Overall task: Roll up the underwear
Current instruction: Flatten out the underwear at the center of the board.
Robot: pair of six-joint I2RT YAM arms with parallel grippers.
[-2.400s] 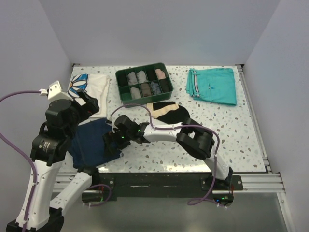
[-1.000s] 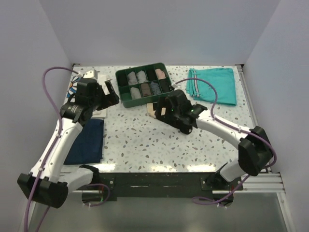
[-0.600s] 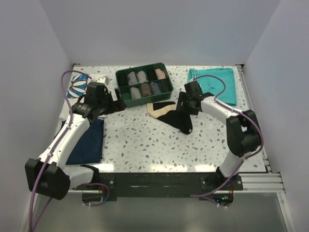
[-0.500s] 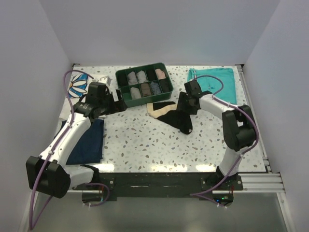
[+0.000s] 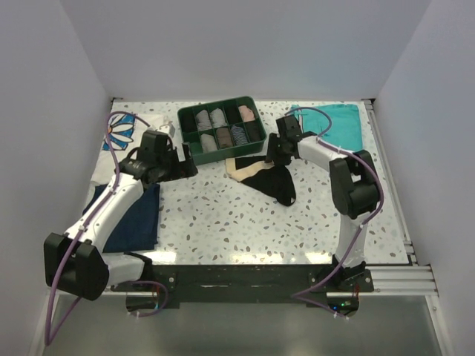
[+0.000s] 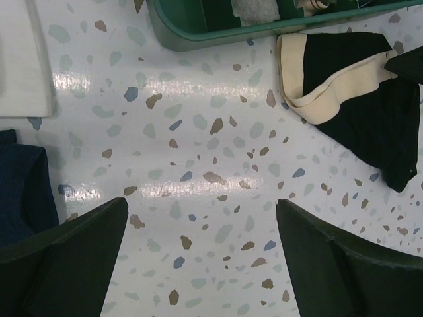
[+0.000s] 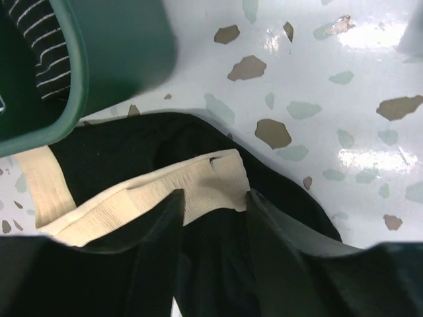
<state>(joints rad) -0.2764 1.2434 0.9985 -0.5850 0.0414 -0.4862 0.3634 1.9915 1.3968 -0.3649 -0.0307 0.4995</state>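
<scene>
Far left, rear corner of the speckled table (image 5: 223,222): a white cloth with a flower print (image 5: 122,132), lying flat. Nearer the front on the same side lies a navy garment (image 5: 133,219), folded; the left arm's forearm crosses above it.

The left gripper (image 5: 185,165) hangs over bare tabletop, between the navy garment and the green tray (image 5: 223,126). From its wrist camera we see both fingers (image 6: 73,264) spread wide with only speckled surface between them, holding nothing.

The tray sits at rear centre, divided into compartments that hold small rolls. From the right wrist we make out a striped roll (image 7: 39,46) in the compartment by the tray's near corner.

The underwear (image 5: 269,178) lies on the table just in front of the tray's right end. Black fabric is spread out, and the beige waistband is folded over on the tray side. From the left wrist camera the band's edge appears to touch the tray wall, though we cannot be sure. The black part trails toward the front right.

The right gripper (image 5: 276,152) is down at the underwear's rear edge. Its fingers (image 7: 149,264) are parted, one on each side of the waistband's corner. The beige strip between them lies flat, not bunched or lifted.

Far right, rear: teal shorts (image 5: 338,127), partly behind the right arm.
</scene>
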